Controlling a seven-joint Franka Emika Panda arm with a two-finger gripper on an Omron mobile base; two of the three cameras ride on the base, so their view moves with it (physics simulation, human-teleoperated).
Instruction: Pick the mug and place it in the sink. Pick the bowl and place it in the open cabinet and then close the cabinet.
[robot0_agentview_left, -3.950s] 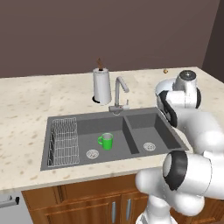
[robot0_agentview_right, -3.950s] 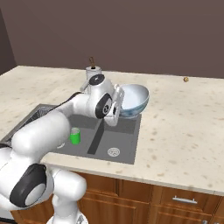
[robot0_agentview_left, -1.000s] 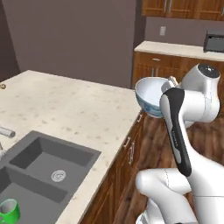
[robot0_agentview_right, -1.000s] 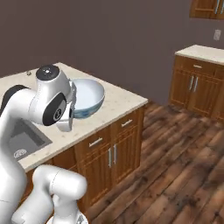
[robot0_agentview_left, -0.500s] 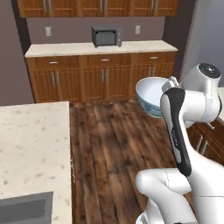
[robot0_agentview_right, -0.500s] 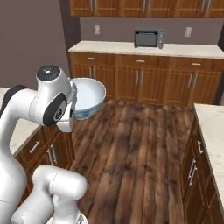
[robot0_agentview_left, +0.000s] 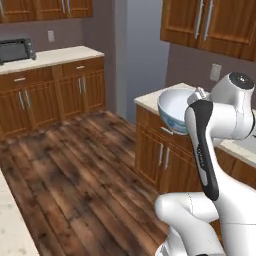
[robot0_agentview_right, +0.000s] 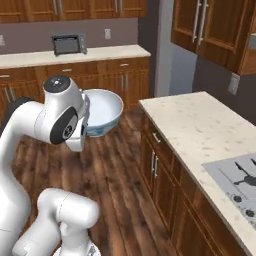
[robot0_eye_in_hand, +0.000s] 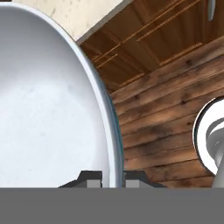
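Hand view: the wide white porcelain bowl (robot0_eye_in_hand: 48, 109) is clamped at its rim by the narrowly closed gripper (robot0_eye_in_hand: 113, 178) above the wooden floor (robot0_eye_in_hand: 175, 105), with cabinet placement and door closing judged outstanding.

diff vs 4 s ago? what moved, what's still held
The base has driven and turned away from the sink, so the right base view now faces a marble-topped counter with a cooktop. The wide white porcelain bowl with blue patterning did not leave the gripper: jaws still shut on its rim, carried at the same height.
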